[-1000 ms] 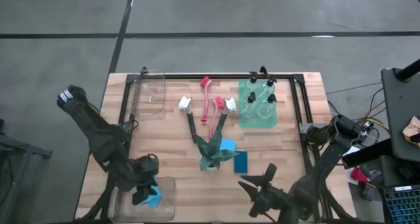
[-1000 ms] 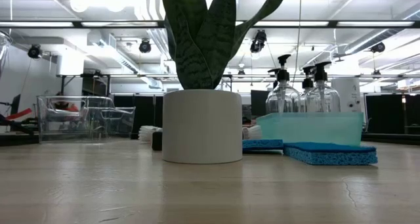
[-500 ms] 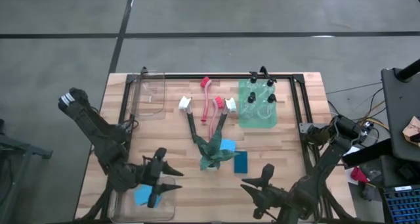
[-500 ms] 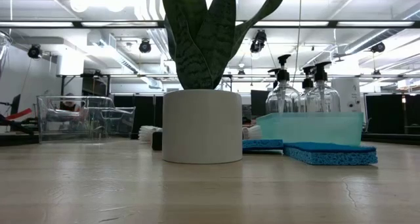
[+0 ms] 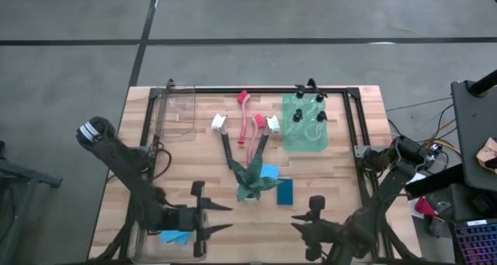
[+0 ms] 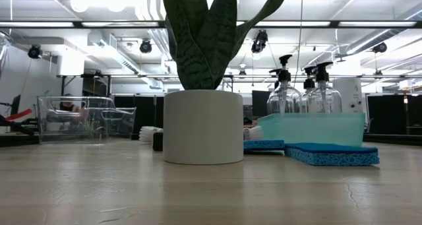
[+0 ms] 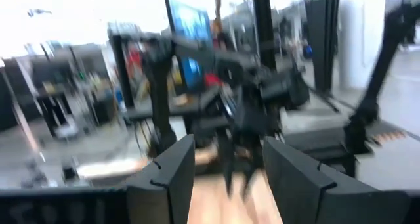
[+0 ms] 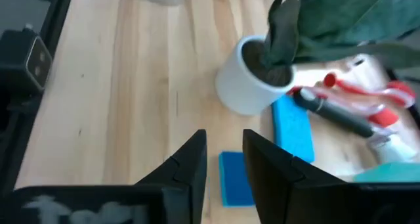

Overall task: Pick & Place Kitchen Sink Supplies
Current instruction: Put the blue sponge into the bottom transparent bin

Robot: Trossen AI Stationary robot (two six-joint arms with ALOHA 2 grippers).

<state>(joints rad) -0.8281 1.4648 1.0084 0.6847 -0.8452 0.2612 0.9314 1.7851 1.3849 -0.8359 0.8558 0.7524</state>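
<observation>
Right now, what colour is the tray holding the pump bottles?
Pale translucent green tray, clearest in the high view; bottles are clear with black pumps.

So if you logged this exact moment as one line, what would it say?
left gripper: open, empty, beside clear bin | light blue sponge: in bin | right gripper: near dark blue sponge, empty

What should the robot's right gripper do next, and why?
Probably move forward and down onto the dark blue sponge lying flat beside the plant's white pot. The right gripper hovers just short of it with nothing between its fingers, while the left gripper is open, and a light blue sponge already lies in the clear tray.
</observation>
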